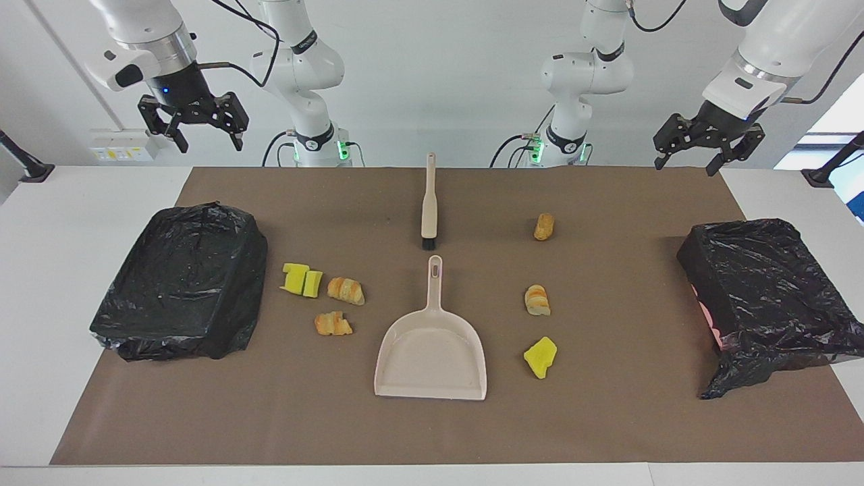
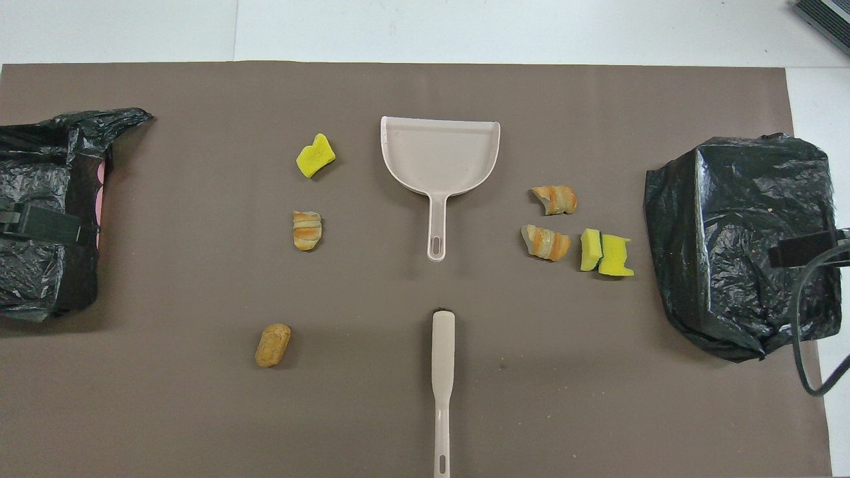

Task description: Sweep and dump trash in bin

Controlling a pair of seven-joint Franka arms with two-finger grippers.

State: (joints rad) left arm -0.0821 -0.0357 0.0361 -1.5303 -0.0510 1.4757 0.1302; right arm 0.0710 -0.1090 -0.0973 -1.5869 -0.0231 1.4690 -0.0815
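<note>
Trash [image 1: 346, 290] scattered on brown mat [image 1: 607, 418] on surface, both sides of dustpan [image 1: 432, 354], brush [image 1: 428, 202] nearer robots. Bins [image 1: 182, 283] at each end. Left gripper [image 1: 707, 145], right gripper [image 1: 196, 125] raised well apart from trash, jaws open, empty.

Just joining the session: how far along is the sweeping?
Nothing looks done: the trash bits all lie on the mat, none in the dustpan or either bin. Nothing is in hand: the left hand and right hand wait open and raised; the brush lies untouched. Sweeping and dumping remain.
</note>
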